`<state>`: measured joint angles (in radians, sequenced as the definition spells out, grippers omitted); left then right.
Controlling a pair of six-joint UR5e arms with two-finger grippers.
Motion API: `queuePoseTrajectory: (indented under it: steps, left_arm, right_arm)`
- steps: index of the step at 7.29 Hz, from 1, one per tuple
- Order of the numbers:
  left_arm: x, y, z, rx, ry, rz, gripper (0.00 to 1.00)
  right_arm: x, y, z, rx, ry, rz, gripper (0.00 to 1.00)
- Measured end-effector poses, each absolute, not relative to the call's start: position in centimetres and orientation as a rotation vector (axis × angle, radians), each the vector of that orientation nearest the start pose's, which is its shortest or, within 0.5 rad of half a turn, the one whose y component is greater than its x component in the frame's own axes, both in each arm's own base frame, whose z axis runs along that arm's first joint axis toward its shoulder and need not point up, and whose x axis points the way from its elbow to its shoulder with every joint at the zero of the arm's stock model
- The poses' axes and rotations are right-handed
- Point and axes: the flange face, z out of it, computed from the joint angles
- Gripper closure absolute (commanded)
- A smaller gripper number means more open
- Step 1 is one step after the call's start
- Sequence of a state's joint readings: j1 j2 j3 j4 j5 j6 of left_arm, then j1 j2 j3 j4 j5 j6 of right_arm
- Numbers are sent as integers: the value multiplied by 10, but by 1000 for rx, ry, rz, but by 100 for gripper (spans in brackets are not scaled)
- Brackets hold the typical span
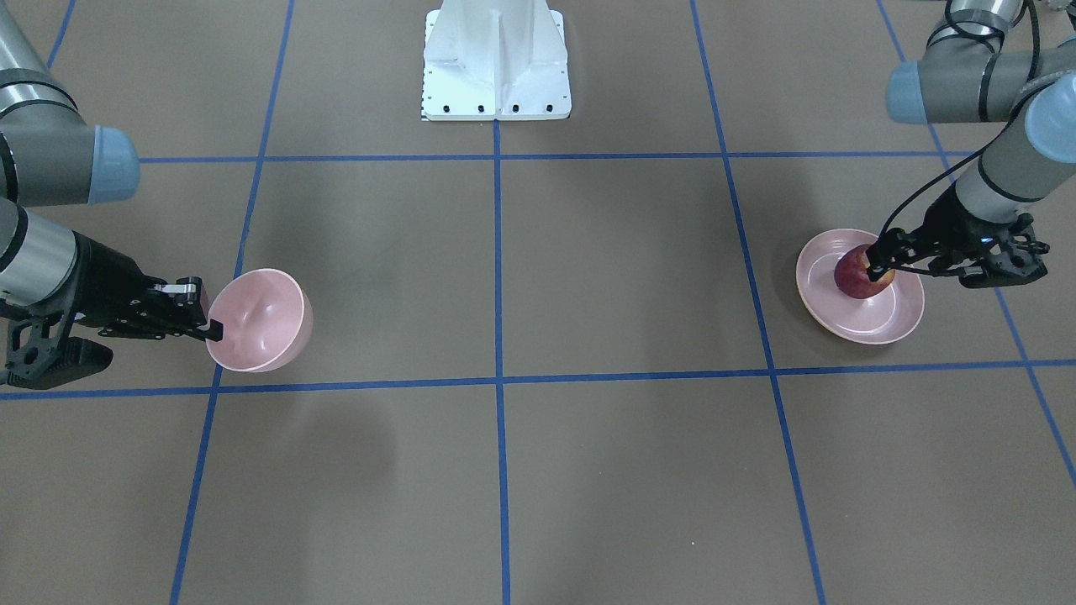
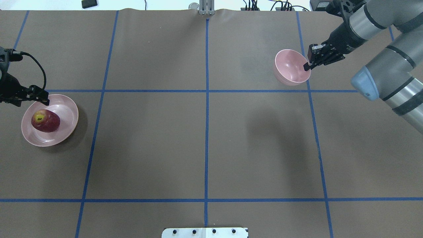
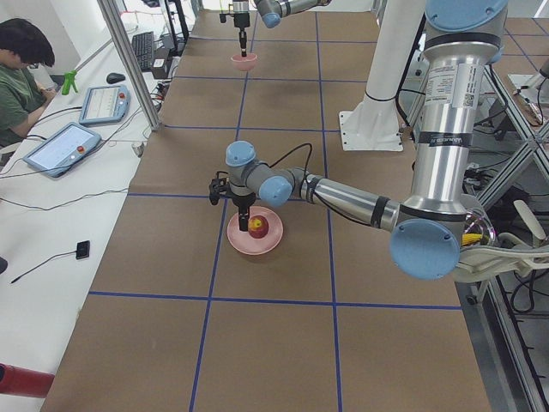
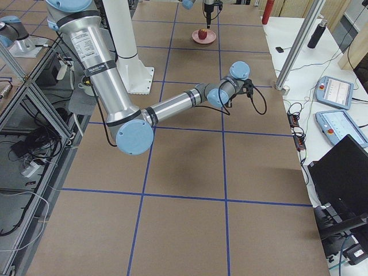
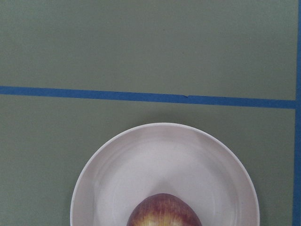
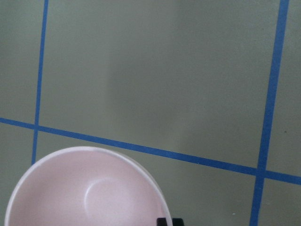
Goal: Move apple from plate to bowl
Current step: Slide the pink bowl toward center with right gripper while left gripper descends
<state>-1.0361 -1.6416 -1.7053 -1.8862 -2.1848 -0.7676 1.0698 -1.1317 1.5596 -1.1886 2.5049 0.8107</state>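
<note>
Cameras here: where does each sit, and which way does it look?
Front-facing: across the table, facing the base; both arms.
Overhead: behind the robot, looking down; both arms.
Exterior left: table's end; left arm near.
Exterior right: opposite end; right arm near.
Left wrist: above plate and apple; no body.
Right wrist: above bowl; fingertip shows.
Front-facing and overhead share plate, apple, bowl.

Brown paper-covered worktop (image 2: 148,148), marked into a grid by blue tape lines (image 2: 206,138). White robot base mount (image 1: 496,67) stands on it at centre. Pink plate (image 2: 67,112) rests flat on the surface; pink bowl (image 2: 289,67) is tilted, held above it by the right gripper.
</note>
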Motion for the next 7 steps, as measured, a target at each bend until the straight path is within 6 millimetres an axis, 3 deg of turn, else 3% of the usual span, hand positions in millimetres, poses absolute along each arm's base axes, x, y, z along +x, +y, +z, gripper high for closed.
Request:
queuePoseTrajectory:
  steps: [2,7]
  left_arm:
    - [217,-506,543,37,792,-55,2]
    - [240,-496,546,13,799,-15,2]
  right_arm:
    - [-268,-596,343,65,-1153,-105,100]
    - [-275,-595,335,73,-1153,-115,100]
